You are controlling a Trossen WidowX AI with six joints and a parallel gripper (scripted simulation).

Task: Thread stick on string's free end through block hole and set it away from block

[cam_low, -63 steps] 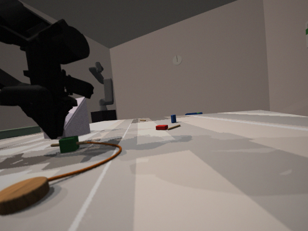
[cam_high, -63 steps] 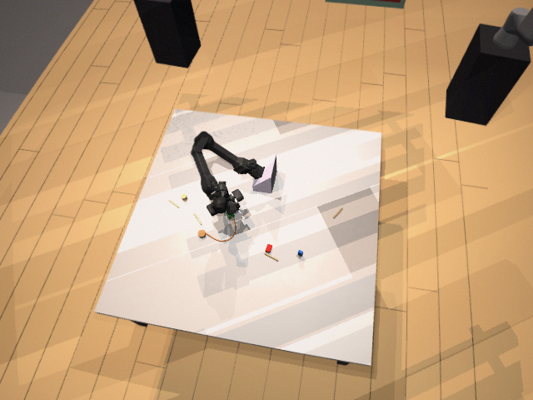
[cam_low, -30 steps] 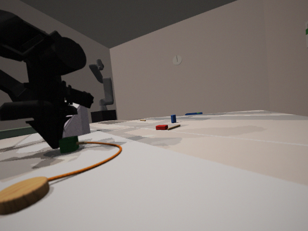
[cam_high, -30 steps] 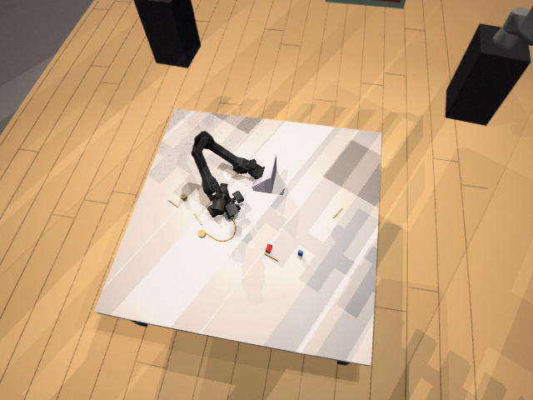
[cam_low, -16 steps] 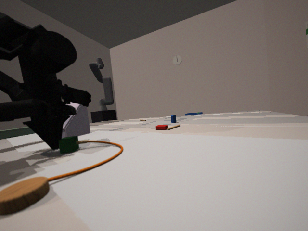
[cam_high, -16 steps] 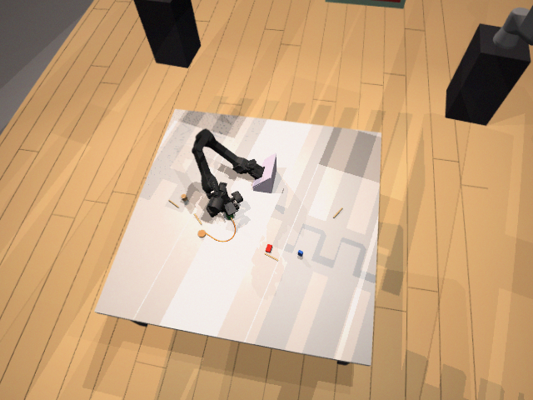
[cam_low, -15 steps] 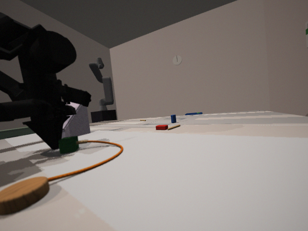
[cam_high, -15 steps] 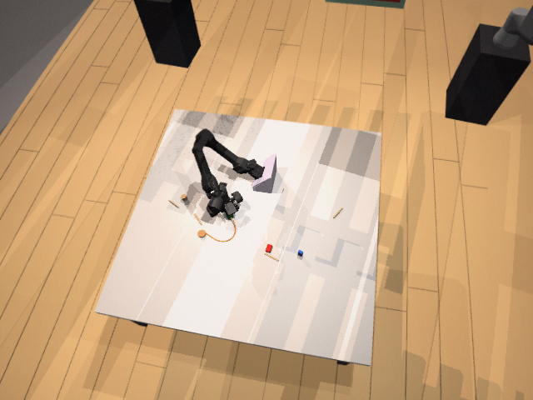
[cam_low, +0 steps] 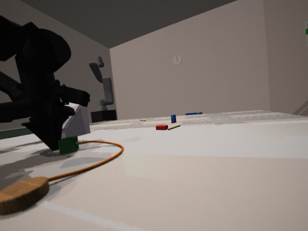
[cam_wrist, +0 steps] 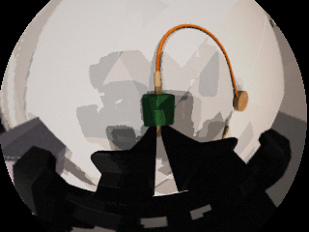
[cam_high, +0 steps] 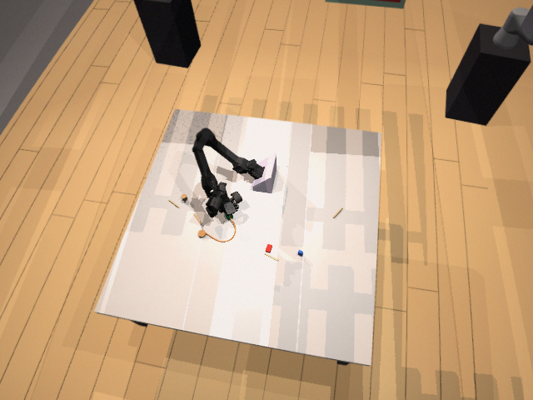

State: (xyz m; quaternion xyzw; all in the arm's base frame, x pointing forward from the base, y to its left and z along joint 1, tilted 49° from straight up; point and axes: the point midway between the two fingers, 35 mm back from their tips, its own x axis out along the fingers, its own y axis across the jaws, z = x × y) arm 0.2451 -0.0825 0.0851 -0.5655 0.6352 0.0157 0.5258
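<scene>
The green block (cam_high: pixel 230 217) (cam_low: pixel 68 145) (cam_wrist: pixel 158 110) appears to stand on the table. The wooden stick (cam_low: pixel 81 142) (cam_wrist: pixel 157 82) passes through it, with its string end showing on one side and a short bit of its other end on the opposite side, at the fingers. My gripper (cam_wrist: pixel 157 126) is shut on that protruding end, close against the block; the fingers hide most of it. The orange string (cam_high: pixel 235 232) (cam_low: pixel 122 149) (cam_wrist: pixel 187 26) curves from the stick to the round wooden button (cam_high: pixel 201 233) (cam_low: pixel 24 194) (cam_wrist: pixel 240 101), all on the string side of the block.
A lilac wedge (cam_high: pixel 267 176) (cam_low: pixel 81 121) (cam_wrist: pixel 34 145) stands by the arm's base. One loose stick (cam_high: pixel 197 219) lies near the button, another (cam_high: pixel 173 203) beside a small wooden piece (cam_high: pixel 184 197). A red block (cam_high: pixel 269 248), a blue block (cam_high: pixel 300 252) and more sticks lie farther right.
</scene>
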